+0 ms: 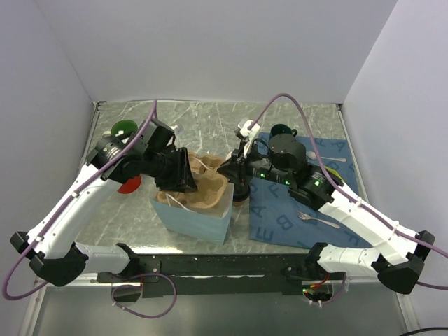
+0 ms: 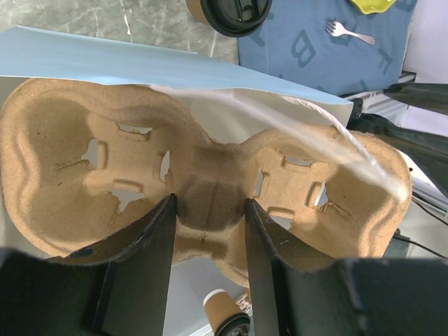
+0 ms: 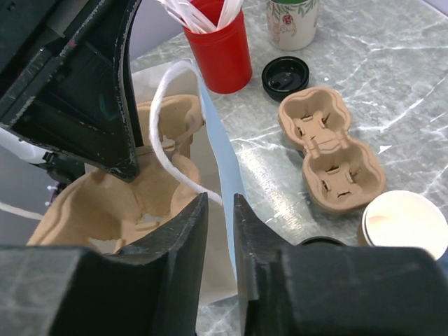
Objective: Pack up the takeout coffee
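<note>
My left gripper (image 2: 208, 199) is shut on the middle web of a brown pulp cup carrier (image 2: 63, 175) and holds it in the mouth of a light blue paper bag (image 1: 199, 220). The takeout coffee (image 2: 234, 14), a tan cup with a black lid, stands on the table just right of the bag, and the right arm partly covers this coffee cup (image 1: 240, 194) from above. My right gripper (image 3: 220, 198) sits at the bag's right wall (image 3: 217, 147) by the white cord handle (image 3: 164, 133). Its jaws stand slightly apart with nothing pinched.
A red cup of straws (image 3: 222, 49), a patterned cup (image 3: 290, 21), a loose black lid (image 3: 283, 73), a spare carrier (image 3: 329, 157) and a lidless cup (image 3: 406, 224) stand beyond the bag. A blue mat (image 1: 294, 210) with a fork (image 1: 318, 220) lies right. A green mug (image 1: 124, 128) stands back left.
</note>
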